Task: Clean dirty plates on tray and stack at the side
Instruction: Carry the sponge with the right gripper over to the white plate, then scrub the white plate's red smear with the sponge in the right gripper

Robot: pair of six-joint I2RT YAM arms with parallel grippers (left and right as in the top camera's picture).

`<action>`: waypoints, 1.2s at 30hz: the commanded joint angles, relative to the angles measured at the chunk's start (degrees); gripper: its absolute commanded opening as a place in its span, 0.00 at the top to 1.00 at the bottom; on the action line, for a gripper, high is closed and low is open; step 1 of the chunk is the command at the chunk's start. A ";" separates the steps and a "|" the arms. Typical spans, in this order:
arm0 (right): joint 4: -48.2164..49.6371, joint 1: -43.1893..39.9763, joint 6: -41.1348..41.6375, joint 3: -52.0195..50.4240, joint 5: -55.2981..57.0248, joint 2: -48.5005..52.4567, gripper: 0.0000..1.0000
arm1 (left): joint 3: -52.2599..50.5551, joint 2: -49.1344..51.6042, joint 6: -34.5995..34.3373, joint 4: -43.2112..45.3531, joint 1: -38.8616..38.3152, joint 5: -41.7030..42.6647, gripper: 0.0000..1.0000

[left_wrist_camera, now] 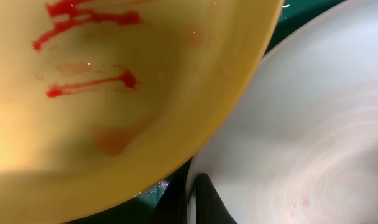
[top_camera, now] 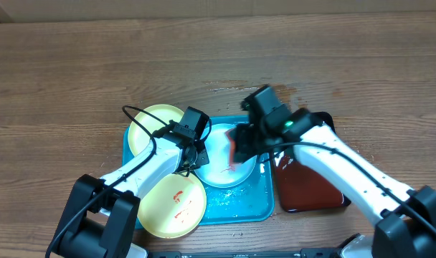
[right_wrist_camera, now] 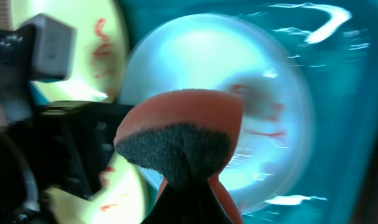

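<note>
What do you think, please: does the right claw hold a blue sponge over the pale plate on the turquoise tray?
Not blue: the right wrist view shows a red-orange sponge. The right claw holds it over the pale plate on the turquoise tray.

Robotics lab bench, tabletop manipulation rig.

Plain wood-grain table. White-and-black left arm and right arm based at its near edge. Black cable looped loose. Wet turquoise tray set out as work surface.
</note>
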 commanded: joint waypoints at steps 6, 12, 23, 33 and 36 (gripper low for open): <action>5.64 4.07 20.65 0.66 2.40 11.89 0.96 | -2.78 3.23 0.94 -1.68 0.39 -6.25 0.96; 10.14 4.02 29.38 0.61 6.34 14.82 0.96 | -2.78 3.23 0.90 -1.68 0.39 -6.23 0.96; 4.59 2.21 32.28 0.59 16.81 17.27 0.96 | -2.78 3.23 0.90 -1.90 0.39 -6.25 0.96; -0.81 0.26 8.00 0.61 9.16 17.53 0.96 | -2.78 3.23 0.90 -1.88 0.39 -6.25 0.96; 2.05 0.79 -3.72 0.61 -2.12 17.53 0.96 | -2.78 3.23 0.90 -1.84 0.39 -6.27 0.96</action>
